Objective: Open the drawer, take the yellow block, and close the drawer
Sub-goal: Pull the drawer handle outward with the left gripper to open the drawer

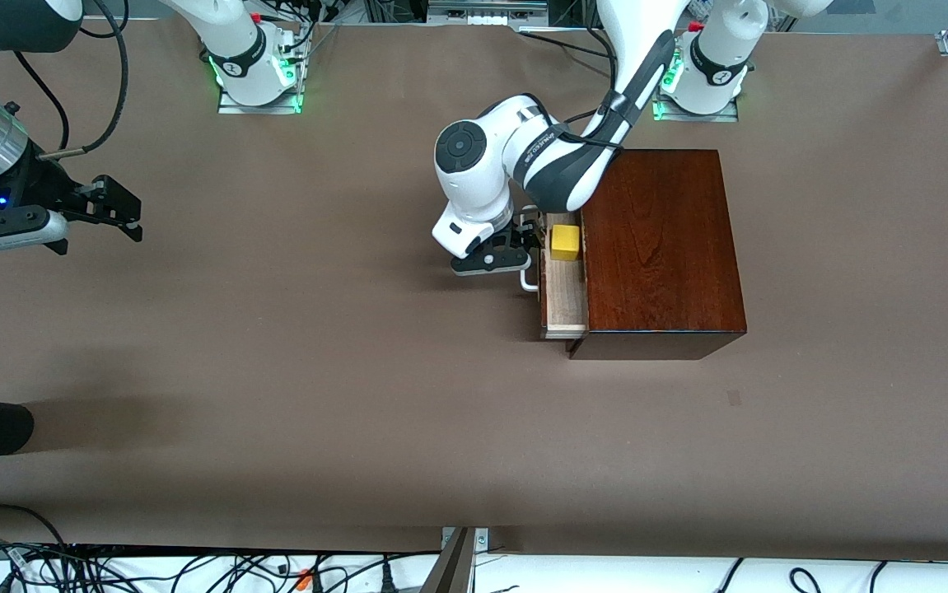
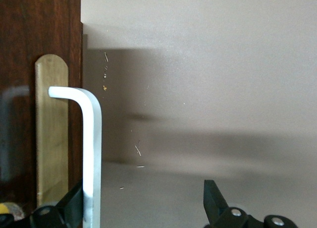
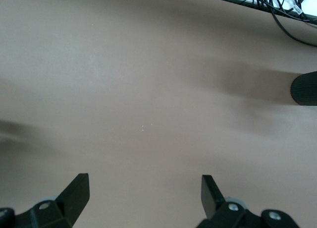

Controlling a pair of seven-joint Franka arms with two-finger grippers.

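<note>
At the far left edge of the front view, a little above the middle, my right gripper [image 1: 115,216] waits over bare table [image 1: 276,371], its fingers spread wide and holding nothing; its wrist view shows only brown surface between the black fingertips [image 3: 74,191].

Near the centre of the frame, my left gripper [image 1: 500,257] sits low at the drawer [image 1: 564,301] front, right by the white handle [image 1: 530,282]. Its jaws are fully apart and grip nothing. In the left wrist view the handle [image 2: 91,153] runs down the left part of the picture, just beside one finger [image 2: 73,208], with the other finger well apart from it.

Just right of that gripper, the drawer is pulled partly out of the mahogany box [image 1: 659,247], a strip of pale wood floor showing. The yellow block [image 1: 565,241] rests inside it, at the upper end of the open strip, close beside the box's edge.

I judge the block to be light, rigid and not fragile, a plain cube with flat faces. I would come down from above and close on two opposite side faces at mid-height. The faces look smooth, so a square, centred hold matters more than force. The tight spot is the room around it: the box edge stands close on one side and the drawer front on the other, so my fingers may do better along the drawer's length.

The drawer itself looks stiff, and should slide by its handle or front.
</note>
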